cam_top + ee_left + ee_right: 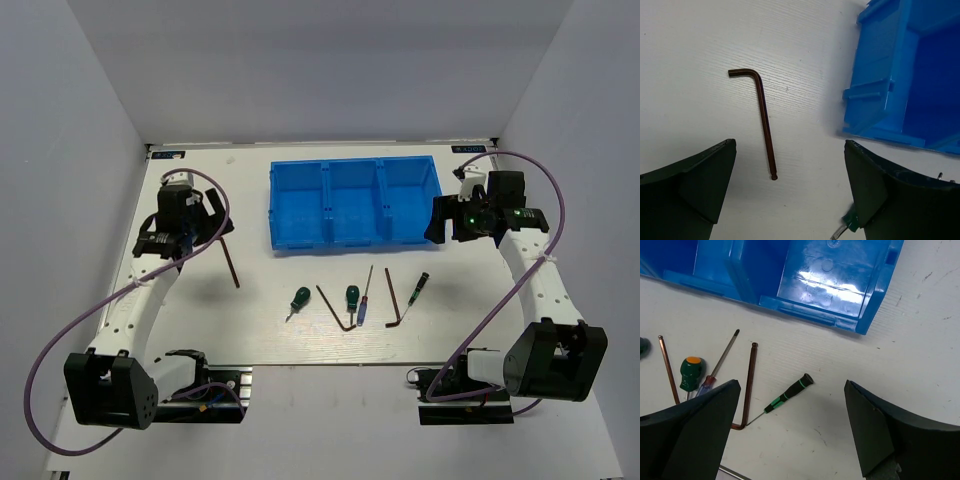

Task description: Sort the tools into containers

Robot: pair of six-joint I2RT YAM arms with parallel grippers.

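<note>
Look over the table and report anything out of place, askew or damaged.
One thin dark L-shaped hex key lies alone to the left of the bright blue three-compartment plastic tray, apart from the other tools, which are grouped in front of the tray. Nothing looks spilled or broken.

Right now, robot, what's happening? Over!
Left gripper open, empty, near a hex key. Right gripper open, empty, near a screwdriver. Tray empty, tools all on the table. Nothing in the way.
</note>
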